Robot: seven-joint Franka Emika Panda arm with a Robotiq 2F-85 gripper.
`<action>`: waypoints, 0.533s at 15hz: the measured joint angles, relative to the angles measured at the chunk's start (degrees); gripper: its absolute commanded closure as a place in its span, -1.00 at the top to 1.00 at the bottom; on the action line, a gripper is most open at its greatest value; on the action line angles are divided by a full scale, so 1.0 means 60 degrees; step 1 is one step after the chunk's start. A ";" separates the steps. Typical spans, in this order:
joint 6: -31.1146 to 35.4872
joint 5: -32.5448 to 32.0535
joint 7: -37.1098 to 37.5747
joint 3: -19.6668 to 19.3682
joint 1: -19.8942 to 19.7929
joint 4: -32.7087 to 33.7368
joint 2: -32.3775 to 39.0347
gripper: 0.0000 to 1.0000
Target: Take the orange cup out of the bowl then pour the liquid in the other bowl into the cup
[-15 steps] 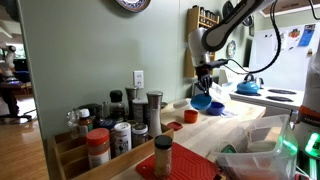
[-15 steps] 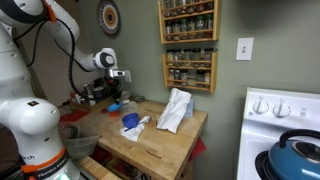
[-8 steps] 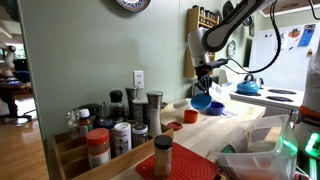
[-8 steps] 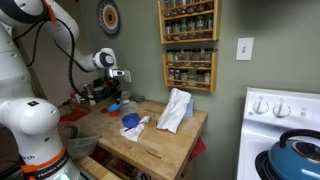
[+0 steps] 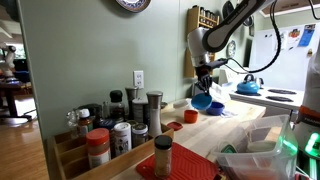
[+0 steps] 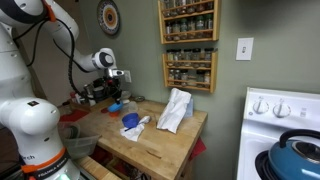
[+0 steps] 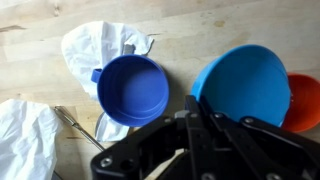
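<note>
In the wrist view my gripper [image 7: 198,105] is shut on the near rim of a light blue bowl [image 7: 245,80], which is lifted off the table and looks tilted. The orange cup [image 7: 306,100] sits just right of that bowl, partly covered by its edge. A darker blue bowl [image 7: 132,88] rests on a white cloth [image 7: 90,45] to the left. In both exterior views the gripper [image 5: 205,84] [image 6: 115,92] hangs over the wooden table with the blue bowl [image 5: 203,101] [image 6: 115,105] under it. Any liquid is too small to make out.
A small red dish [image 5: 172,126] and a red-orange cup [image 5: 189,117] lie on the wooden table [image 5: 235,130]. Spice jars [image 5: 120,125] crowd the near side. A crumpled white cloth [image 6: 175,108] lies mid-table, a spice rack [image 6: 188,45] hangs on the wall, and a stove with a kettle [image 6: 298,155] stands beside the table.
</note>
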 measured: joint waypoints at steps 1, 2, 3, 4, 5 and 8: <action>-0.0018 -0.0036 0.0037 0.0007 0.0003 0.0005 0.0000 -0.98; -0.0034 -0.0062 0.0061 0.0012 0.0007 0.0012 0.0000 -0.98; -0.0048 -0.0087 0.0076 0.0014 0.0016 0.0021 0.0000 -0.98; -0.0061 -0.0105 0.0086 0.0014 0.0025 0.0032 0.0000 -0.98; -0.0071 -0.0119 0.0093 0.0016 0.0032 0.0047 0.0000 -0.98; -0.0088 -0.0133 0.0098 0.0019 0.0046 0.0102 0.0000 -0.98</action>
